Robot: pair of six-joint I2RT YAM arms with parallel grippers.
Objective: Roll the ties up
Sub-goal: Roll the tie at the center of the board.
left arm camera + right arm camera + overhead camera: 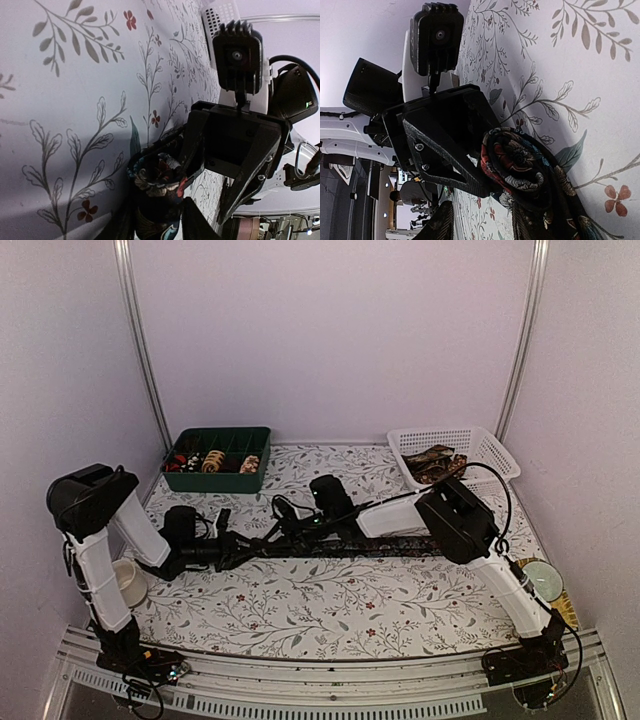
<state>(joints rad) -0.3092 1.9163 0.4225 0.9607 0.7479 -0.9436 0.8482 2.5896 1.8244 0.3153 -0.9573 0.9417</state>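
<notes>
Long dark floral-patterned fabric necktie (390, 545) lies left-right across middle of floral-print table (330, 610), left end coiled. Right gripper (490, 225) part open beside coil. Left gripper (157, 225) fingers flank coil, contact cannot tell. Risk: coil springs loose if grip slackens; uneven pull skews roll.

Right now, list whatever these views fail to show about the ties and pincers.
Left wrist view: left pincer fingertips cut by the bottom edge; grip on the tie unclear.
Right wrist view: right pincer fingertips likewise cut off.
Top view: the tie's rolled end, covered by both pincers.
Top view: rolls in the green tray, too small to count.
</notes>
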